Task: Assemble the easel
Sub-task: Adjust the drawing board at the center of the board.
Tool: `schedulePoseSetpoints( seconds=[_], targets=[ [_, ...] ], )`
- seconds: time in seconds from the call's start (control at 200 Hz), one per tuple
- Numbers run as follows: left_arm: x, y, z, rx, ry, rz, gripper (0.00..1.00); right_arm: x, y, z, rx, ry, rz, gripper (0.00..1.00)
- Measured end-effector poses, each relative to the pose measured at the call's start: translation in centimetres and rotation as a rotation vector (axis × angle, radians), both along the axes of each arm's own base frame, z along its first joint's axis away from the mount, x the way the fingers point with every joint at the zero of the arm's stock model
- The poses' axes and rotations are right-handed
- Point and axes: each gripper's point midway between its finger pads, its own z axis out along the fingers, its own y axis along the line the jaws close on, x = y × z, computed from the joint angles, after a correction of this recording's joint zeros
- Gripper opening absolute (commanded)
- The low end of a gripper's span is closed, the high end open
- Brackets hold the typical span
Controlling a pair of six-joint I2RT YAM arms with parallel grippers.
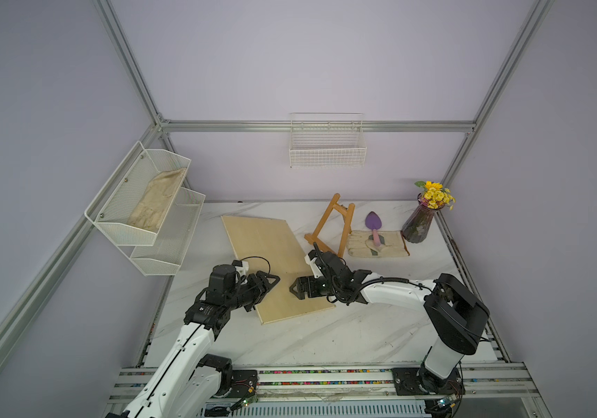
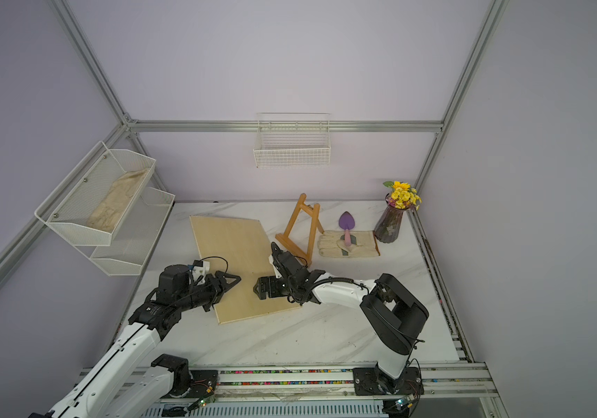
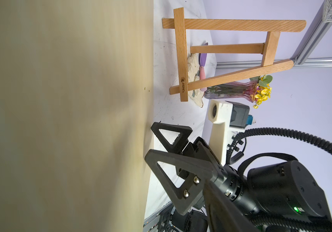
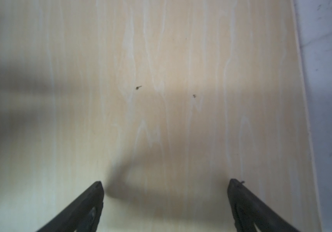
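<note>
Easel [image 1: 324, 217] stands upright at table rear, board [image 1: 264, 242] flat beside it; R gripper [image 1: 292, 289] jaws apart over board, L gripper [image 1: 271, 280] at its edge, state unclear; prob. board pickup, next needs firm 2-arm edge grip.

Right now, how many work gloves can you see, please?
2. The first glove lies on the table beside the easel, under the purple trowel; the second glove lies in the top tier of the wall's mesh shelf. The board might hide more.

A robot lab test cell: aluminium frame [image 1: 235, 126], plain lilac wall panels [image 1: 289, 54], marble-look worktop [image 1: 307, 340], robot arms [image 1: 394, 294] bolted to a rail [image 1: 325, 380].
</note>
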Motion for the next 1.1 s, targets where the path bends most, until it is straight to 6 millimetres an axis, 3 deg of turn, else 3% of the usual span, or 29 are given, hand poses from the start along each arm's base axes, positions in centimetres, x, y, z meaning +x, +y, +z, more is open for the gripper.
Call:
schedulePoseSetpoints(
  seconds=[0.315,0.625,1.1],
  targets=[
    [-0.7,0.5,0.1,0.027,-0.009,0.011,0.68,1.2,-0.1,-0.9,-0.001,0.01,-0.055,0.97],
    [-1.3,1.0,-0.4,0.049,0.012,0.023,0.58,2.0,-0.8,-1.9,-0.023,0.017,-0.106,0.97],
    [-2.5,1.3,-1.9,0.102,0.074,-0.005,0.77,3.4,-1.8,-3.6,-0.083,-0.006,-0.164,0.97]
  ],
)
